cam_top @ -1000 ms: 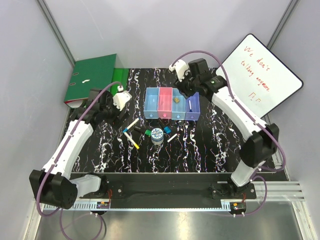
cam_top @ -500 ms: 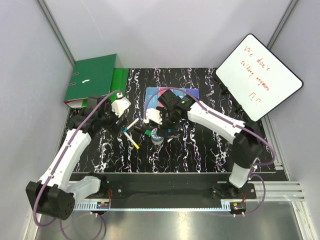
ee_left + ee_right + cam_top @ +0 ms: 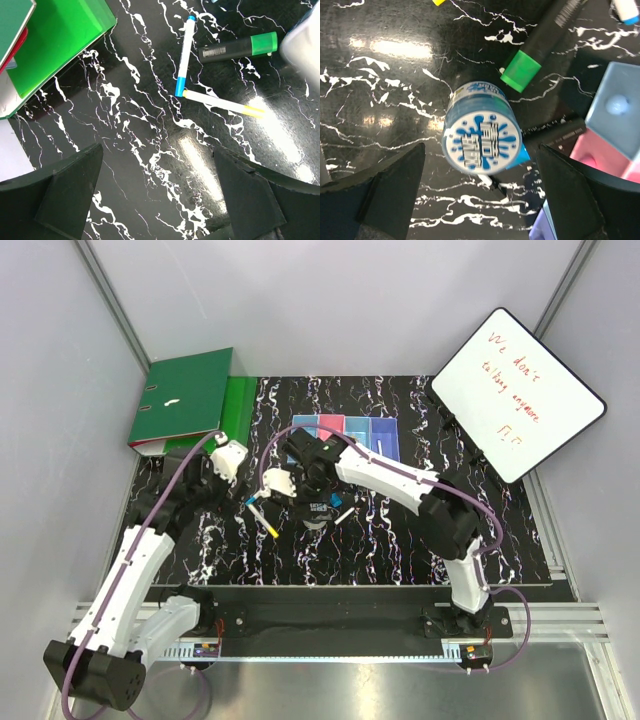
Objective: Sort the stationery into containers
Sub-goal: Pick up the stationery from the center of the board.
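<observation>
The green binder (image 3: 185,398) lies at the far left of the table (image 3: 400,540). The left gripper (image 3: 158,192) hangs above the bare table with its jaws apart and nothing between them. Ahead of it, a blue-capped marker (image 3: 183,56) and a yellow-capped marker (image 3: 223,104) meet end to end, and a green-capped black marker (image 3: 238,46) lies close by. The right gripper (image 3: 479,187) is spread wide over an upright round pot (image 3: 482,142) and does not clamp it. The bins (image 3: 347,424) sit behind, partly hidden.

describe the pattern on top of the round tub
White with blue splashes and grey lettering on the round tub; the right wrist view shows it best.
</observation>
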Controlling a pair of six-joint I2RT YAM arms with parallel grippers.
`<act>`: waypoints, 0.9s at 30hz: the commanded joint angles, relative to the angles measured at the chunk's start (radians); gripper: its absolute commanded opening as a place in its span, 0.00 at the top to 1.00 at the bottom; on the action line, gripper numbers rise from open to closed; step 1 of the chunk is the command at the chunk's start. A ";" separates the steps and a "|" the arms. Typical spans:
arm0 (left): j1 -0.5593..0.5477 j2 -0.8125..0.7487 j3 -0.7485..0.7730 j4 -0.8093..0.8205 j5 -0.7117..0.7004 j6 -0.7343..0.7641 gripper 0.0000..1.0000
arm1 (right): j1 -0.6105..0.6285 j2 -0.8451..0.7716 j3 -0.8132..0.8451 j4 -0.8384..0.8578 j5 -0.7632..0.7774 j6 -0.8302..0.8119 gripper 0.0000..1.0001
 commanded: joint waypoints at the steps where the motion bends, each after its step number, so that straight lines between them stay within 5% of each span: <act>1: 0.003 -0.028 -0.001 0.052 -0.022 -0.033 0.01 | 0.005 0.039 0.048 0.006 -0.026 -0.001 0.00; 9: 0.003 -0.038 0.016 0.052 -0.004 -0.033 0.01 | 0.005 0.078 0.044 0.034 -0.013 0.006 0.03; 17: 0.003 -0.039 0.013 0.052 0.001 -0.018 0.01 | 0.005 0.087 0.057 0.046 -0.001 0.028 0.37; 27: 0.003 -0.041 0.002 0.052 -0.008 0.001 0.01 | 0.003 0.003 0.022 0.046 0.076 0.042 0.50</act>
